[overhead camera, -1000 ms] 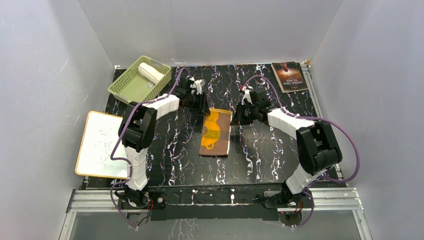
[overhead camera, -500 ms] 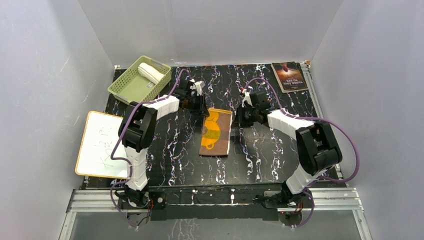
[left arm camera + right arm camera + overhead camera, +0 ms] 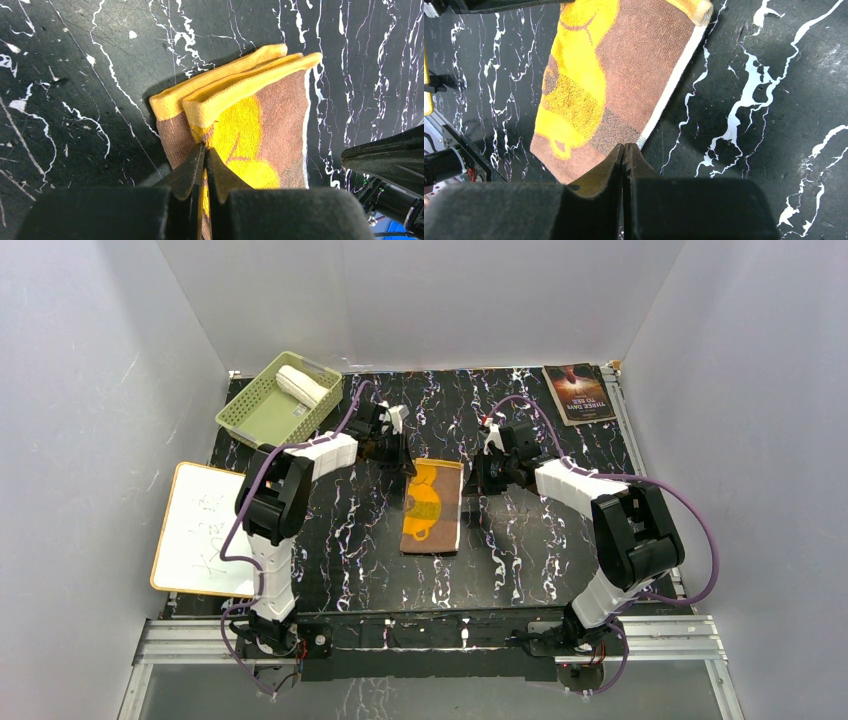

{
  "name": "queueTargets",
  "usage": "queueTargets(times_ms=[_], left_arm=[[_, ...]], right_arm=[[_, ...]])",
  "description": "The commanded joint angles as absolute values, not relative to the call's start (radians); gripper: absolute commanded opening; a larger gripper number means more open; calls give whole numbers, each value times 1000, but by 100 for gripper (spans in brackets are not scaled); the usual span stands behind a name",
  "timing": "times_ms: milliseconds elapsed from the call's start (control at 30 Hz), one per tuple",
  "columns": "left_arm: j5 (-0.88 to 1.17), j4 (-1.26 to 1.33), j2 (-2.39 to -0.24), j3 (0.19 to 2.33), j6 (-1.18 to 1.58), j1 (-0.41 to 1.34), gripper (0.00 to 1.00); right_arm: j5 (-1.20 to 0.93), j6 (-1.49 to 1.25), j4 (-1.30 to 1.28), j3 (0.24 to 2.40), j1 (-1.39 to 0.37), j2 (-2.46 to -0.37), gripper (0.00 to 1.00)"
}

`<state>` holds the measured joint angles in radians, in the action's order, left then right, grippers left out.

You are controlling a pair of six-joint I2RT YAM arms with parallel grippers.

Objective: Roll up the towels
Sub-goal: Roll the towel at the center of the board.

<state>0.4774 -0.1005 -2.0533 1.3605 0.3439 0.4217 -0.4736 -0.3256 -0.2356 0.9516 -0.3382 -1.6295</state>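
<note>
Because a roll has to begin from 1 straight edge, the left arm sits at the far left corner of the yellow towel (image 3: 432, 508), while the right one hovers by its right edge. The left gripper (image 3: 204, 151) is clamped tight on the left corner, its thin black fingers pinching the cloth just behind the doubled yellow hem. The right gripper (image 3: 624, 149) is pressed shut too, its tips meeting on nothing, above the table by the right edge where a narrow white border runs.

The yellow towel lies in the middle of the table (image 3: 530, 540), long axis running away from the arm bases, near end flat. It is looped terry, soft and a little fuzzy, brown with a bright yellow figure. At the left corner I can see 2 layers stacked, so it looks folded over, with a shadow under the hem that suggests the edge is raised slightly.

The white towel (image 3: 300, 384) is a short plump cylinder resting in the green slotted basket (image 3: 262, 412) at the far left, so I judge 1 of 2 done.

My worry is the floppy cloth: if 1 corner slips, the edge will skew and the roll will cone.
</note>
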Motion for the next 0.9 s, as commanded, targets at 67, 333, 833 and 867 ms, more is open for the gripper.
queueTargets(times_ms=[67,333,833,867], left_arm=[[455,-130,-1947,1341,342,419,0],[442,-122,-1890,1308,356,419,0],[364,-135,-1875,1278,346,410,28],[353,-143,-1855,1280,340,410,29]], right_arm=[[-478,-314,-198,946,-336,-1604,1],[-480,-315,-194,946,-335,-1614,1],[-514,-282,-218,970,-340,-1571,3],[-521,-267,-228,968,-344,-1558,3]])
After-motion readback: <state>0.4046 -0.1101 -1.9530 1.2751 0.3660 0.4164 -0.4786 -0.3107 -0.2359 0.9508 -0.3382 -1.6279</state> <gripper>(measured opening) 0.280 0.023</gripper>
